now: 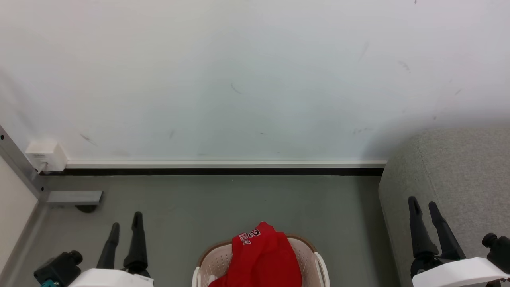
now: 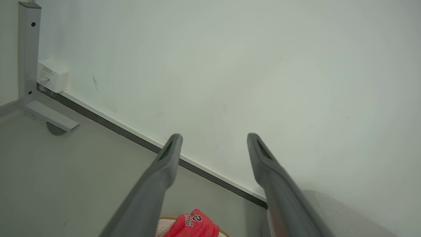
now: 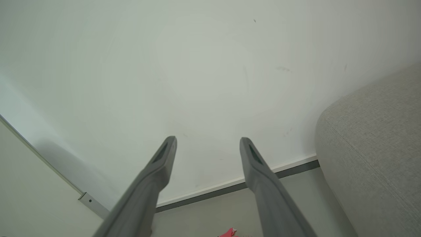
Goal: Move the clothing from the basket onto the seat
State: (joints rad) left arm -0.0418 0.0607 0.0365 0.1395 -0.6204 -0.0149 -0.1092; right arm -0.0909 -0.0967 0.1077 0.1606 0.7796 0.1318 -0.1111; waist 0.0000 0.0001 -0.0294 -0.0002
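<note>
Head view: red clothing (image 1: 261,259), perforated basket (image 1: 307,257)

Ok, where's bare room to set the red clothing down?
The light-grey fabric sofa at right lies bare. Grey floor between the wall skirting and the cream perforated basket is free too. Crowded: the basket itself, heaped with red clothing.

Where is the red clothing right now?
In the head view, the clothing sits in the basket at bottom centre, with the sofa to its right.
</note>
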